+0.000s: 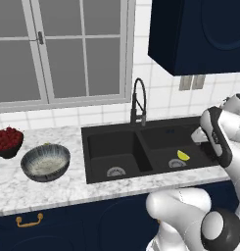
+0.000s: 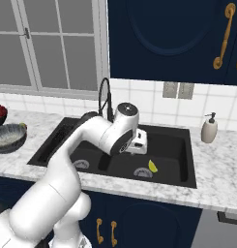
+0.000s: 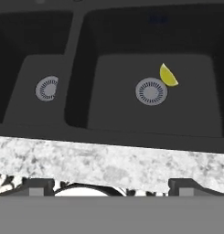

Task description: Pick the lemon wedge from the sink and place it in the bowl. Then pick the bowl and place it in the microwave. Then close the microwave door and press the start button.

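Hand view: gripper (image 3: 111, 186) spread wide, empty, poised above the front counter edge | lemon wedge (image 3: 168, 75) ahead, slightly right, beside right-basin drain (image 3: 151, 91) of sink (image 3: 77, 116) | jaws ready for descent.

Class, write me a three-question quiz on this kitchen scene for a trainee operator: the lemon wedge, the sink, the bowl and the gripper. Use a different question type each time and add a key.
1. True or false: the lemon wedge already lies in the bowl.
2. Which basin of the sink holds the wedge? A) the one nearer the bowl B) the one farther from the bowl
3. Fill in: the gripper is ____ and holds nothing.

Key
1. False; it lies by a round steel drain.
2. B
3. open
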You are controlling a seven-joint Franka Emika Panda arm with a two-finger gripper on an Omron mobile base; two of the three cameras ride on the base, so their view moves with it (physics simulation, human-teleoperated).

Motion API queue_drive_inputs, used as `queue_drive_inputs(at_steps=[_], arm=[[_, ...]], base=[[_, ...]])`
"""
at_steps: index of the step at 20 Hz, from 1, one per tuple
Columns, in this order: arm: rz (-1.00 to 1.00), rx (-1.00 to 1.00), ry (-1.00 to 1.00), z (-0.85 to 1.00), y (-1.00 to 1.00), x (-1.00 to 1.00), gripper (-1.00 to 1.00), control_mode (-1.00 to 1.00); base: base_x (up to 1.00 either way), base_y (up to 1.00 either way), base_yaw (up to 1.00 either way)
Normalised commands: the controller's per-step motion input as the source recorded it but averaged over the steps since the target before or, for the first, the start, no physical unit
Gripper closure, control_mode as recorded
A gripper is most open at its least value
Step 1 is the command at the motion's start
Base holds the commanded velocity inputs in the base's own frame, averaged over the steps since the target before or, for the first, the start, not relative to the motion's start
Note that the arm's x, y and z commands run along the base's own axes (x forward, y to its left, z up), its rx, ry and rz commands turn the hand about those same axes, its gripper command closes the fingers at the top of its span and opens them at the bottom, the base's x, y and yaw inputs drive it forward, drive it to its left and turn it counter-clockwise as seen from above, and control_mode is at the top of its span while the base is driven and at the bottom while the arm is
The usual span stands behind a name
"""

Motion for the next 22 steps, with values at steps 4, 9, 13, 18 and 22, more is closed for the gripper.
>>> queue_drive_inputs(at_steps=[4, 9, 13, 18, 22], arm=[[0.1, 0.0, 0.09, -0.59, -0.33, 0.34, -1.0, -1.0], [0.04, 0.0, 0.09, -0.44, -0.25, 0.56, -1.0, -1.0], [0.01, 0.0, 0.11, -0.22, -0.19, 0.56, -1.0, -1.0], [0.03, 0.0, 0.05, -0.33, -0.07, 0.52, -1.0, -1.0], [0.01, 0.0, 0.0, -0.38, -0.08, 0.46, -1.0, -1.0]], base=[[0.0, 0.0, 0.0], [0.0, 0.0, 0.0], [0.0, 0.0, 0.0], [0.0, 0.0, 0.0], [0.0, 0.0, 0.0]])
